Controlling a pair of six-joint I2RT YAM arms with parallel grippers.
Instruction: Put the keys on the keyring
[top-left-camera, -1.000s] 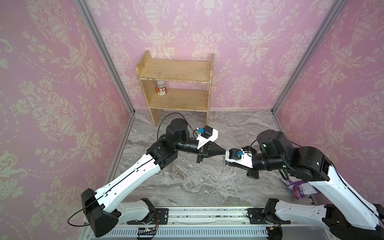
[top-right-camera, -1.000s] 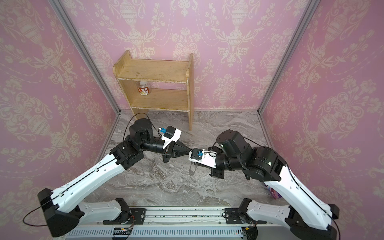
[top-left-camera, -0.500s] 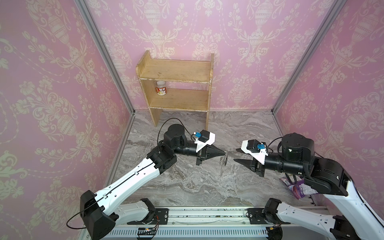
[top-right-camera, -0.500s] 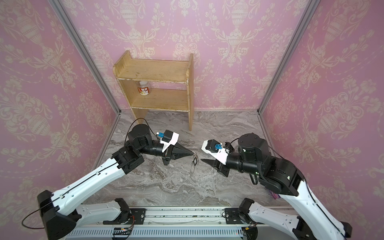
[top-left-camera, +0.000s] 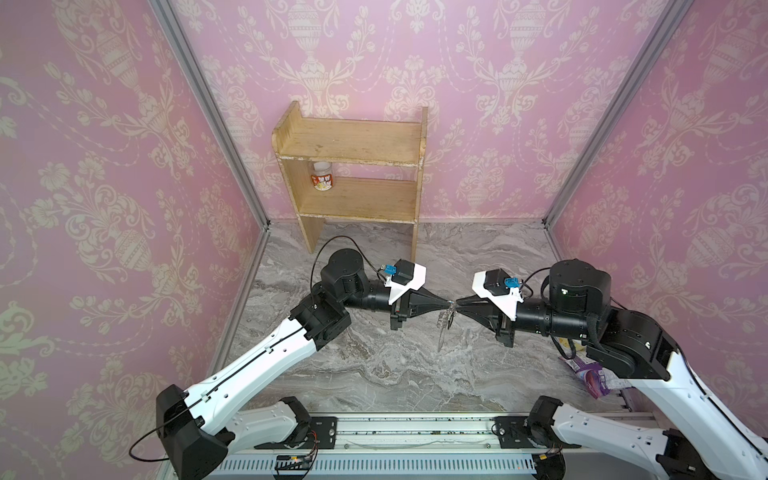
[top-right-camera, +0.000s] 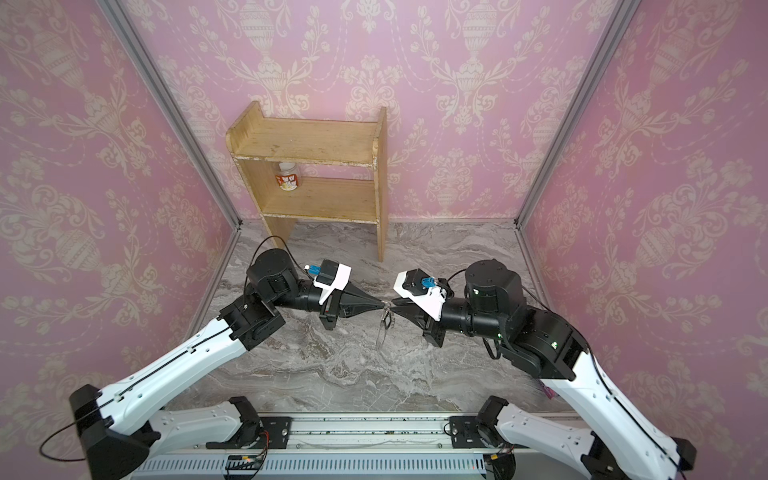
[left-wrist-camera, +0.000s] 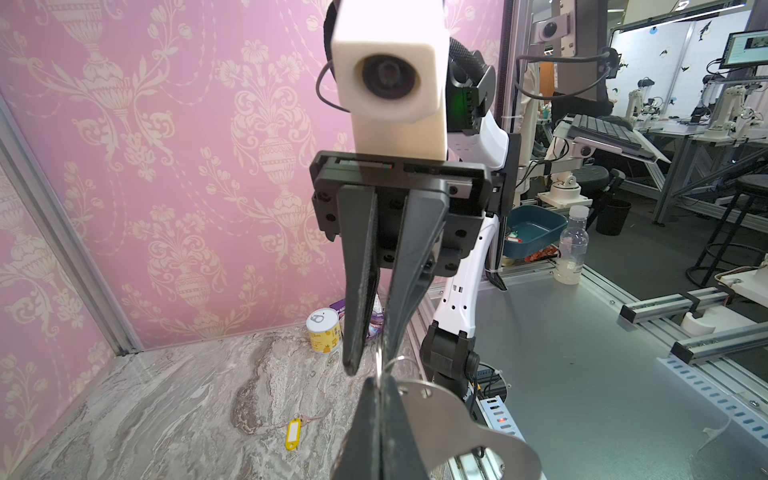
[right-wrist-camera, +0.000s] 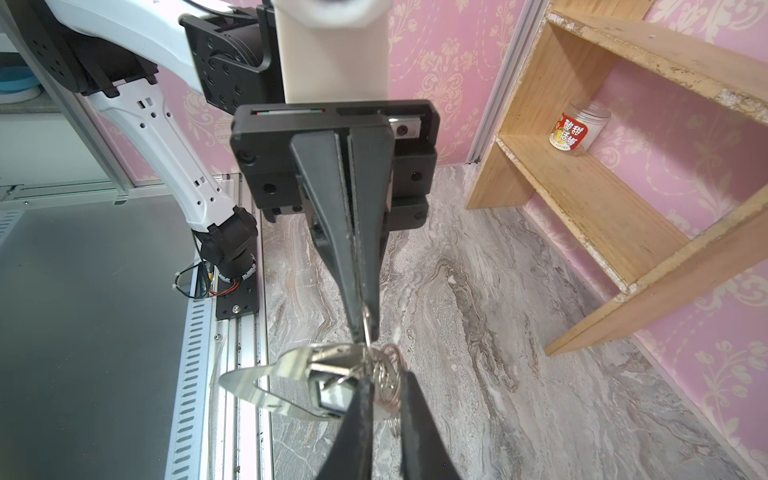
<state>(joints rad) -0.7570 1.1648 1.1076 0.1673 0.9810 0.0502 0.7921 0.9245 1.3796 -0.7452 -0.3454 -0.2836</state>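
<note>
Marbled grey bench (top-left-camera: 374, 374) lies below our shut left hand (right-wrist-camera: 361, 328), pinching the grey half-oval metal keyring (left-wrist-camera: 453, 419), whose split rings (right-wrist-camera: 388, 386) our barely parted right hand (left-wrist-camera: 372, 357) brackets; any sideways tug, we judge, could drop it by the yellow plastic key tag (left-wrist-camera: 293, 433) lying there.

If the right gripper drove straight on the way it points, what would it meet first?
The keyring: part of it sits between the fingers of the right gripper. Just beyond, nose to nose, is the shut left gripper, probably struck almost at once.
</note>
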